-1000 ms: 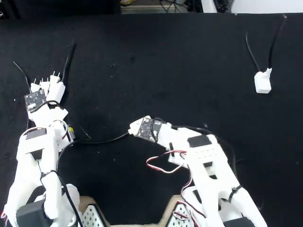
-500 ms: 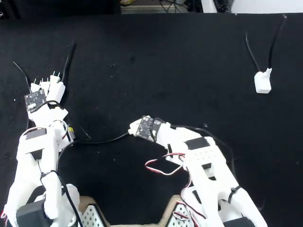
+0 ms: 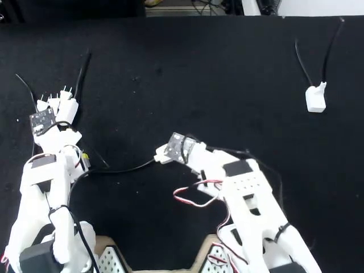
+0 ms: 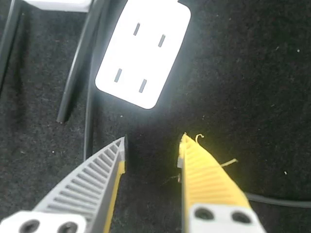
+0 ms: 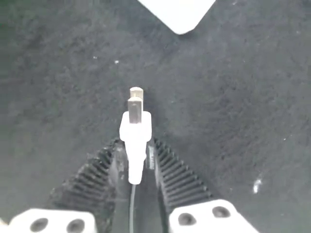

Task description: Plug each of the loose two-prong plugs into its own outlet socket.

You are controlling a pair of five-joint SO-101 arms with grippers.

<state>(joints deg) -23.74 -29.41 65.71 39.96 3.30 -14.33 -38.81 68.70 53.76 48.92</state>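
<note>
My left gripper (image 4: pixel 151 145) is open just short of a white outlet block (image 4: pixel 143 53) with two pairs of slots lying on the black mat. From above, that block (image 3: pixel 66 110) lies at the far left, with my left gripper (image 3: pixel 63 126) right in front of it and several white pronged pieces (image 3: pixel 54 100) beside it. My right gripper (image 5: pixel 133 160) is shut on a white two-prong plug (image 5: pixel 135 128), prongs pointing away from the wrist. In the high view this plug (image 3: pixel 161 154) is at the table's middle in my right gripper (image 3: pixel 167 152), its cable (image 3: pixel 122 168) running back toward the wrist.
A second white block (image 3: pixel 315 99) with black cables lies at the far right. Thin black cables (image 4: pixel 80 63) run beside the outlet block. A white rounded corner (image 5: pixel 177 12) shows ahead of the held plug. The black mat (image 3: pixel 199 74) is bare between the arms except for a white block's cable.
My right wrist has tipped up and shifted slightly toward the back, with the gripper now shut on the plug. The left arm has not moved.
</note>
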